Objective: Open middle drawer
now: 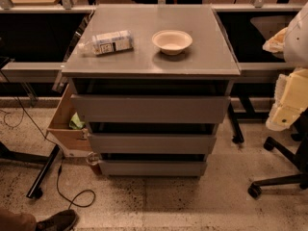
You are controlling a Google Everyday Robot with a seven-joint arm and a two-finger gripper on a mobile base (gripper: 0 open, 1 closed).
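Grey cabinet [202, 57] | middle drawer [151, 143]: second front down on cabinet, looks shut | gripper [288, 105]: right of cabinet, apart from it | grip state: open

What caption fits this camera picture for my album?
Gripper at right edge, apart from the middle drawer; bowl and bottle on the cabinet.

**Desk editor:** What's on the desk [202, 57]?

**Photographer:** A labelled bottle [112, 42] on its side at left, and a pale bowl [172, 41] upright near it, not touching.

**Desk editor:** And below?

**Photographer:** An open cardboard box [65, 126] against the left side, a looped black cable [72, 194], a shoe [57, 221] bottom left and a chair base [279, 174] at right. The jaws hang at the right edge, above the chair base.
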